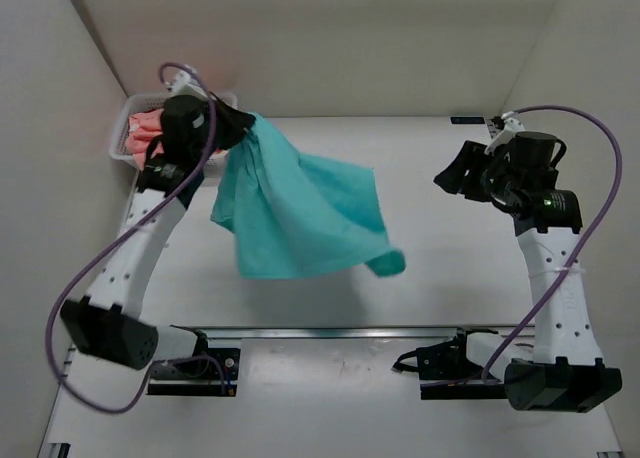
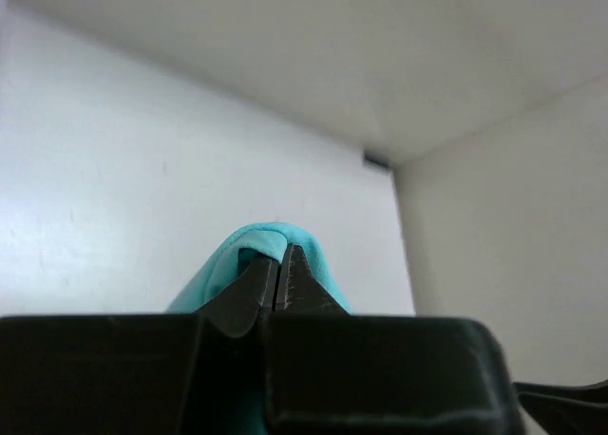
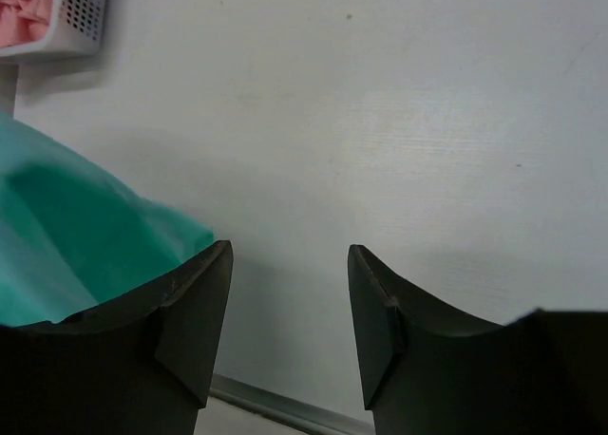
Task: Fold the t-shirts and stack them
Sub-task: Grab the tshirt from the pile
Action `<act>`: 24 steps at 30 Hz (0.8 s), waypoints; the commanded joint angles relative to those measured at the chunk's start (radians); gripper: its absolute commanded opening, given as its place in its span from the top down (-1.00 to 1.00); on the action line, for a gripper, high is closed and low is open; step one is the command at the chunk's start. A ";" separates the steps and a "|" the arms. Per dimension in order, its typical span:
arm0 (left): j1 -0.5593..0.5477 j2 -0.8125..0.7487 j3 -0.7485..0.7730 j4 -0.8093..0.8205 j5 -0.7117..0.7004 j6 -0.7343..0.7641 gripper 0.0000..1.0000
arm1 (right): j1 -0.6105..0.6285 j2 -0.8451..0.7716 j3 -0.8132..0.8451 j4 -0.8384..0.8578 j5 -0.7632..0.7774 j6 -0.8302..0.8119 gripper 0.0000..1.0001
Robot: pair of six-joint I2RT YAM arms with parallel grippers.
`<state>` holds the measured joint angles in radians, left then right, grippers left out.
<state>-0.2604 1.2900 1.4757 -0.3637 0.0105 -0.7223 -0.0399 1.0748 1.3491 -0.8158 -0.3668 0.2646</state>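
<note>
Left jaws pinch teal shirt (image 1: 300, 213); right jaws spread; basket (image 1: 119, 149) (pink shirts (image 1: 146, 128)) behind.

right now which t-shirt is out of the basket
The teal-green t-shirt, pinched in the left jaws and hanging over the table; the salmon-pink t-shirts lie in the white mesh basket.

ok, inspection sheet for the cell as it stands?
Surface: white table, metal rail along its near edge.
Job's things: teal t-shirt hangs from the left gripper; pink t-shirts lie in the mesh basket.
Clutter: mesh basket, at the far left corner.
Grippers: left gripper shut on the teal t-shirt; right gripper open, empty.
Cables: purple cables loop off both arms.
Surroundings: white walls; small black object at the table's far right corner.
</note>
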 commanded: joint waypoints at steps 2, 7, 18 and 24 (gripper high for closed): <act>-0.028 0.242 -0.094 0.086 0.202 -0.060 1.00 | 0.102 0.060 -0.033 0.055 -0.006 0.047 -0.02; 0.021 0.436 -0.063 0.092 0.356 -0.106 0.42 | 0.245 0.183 -0.031 0.090 -0.007 0.107 -0.13; 0.113 0.252 -0.271 -0.167 0.082 0.007 0.28 | 0.423 0.436 -0.065 0.144 -0.063 0.107 -0.21; 0.193 0.138 -0.489 -0.270 -0.082 0.018 0.15 | 0.605 0.498 -0.135 0.153 -0.015 0.033 -0.20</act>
<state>-0.1246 1.4517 1.0637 -0.5251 0.0593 -0.7216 0.4797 1.5806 1.2514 -0.6952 -0.3985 0.3412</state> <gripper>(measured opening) 0.420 0.601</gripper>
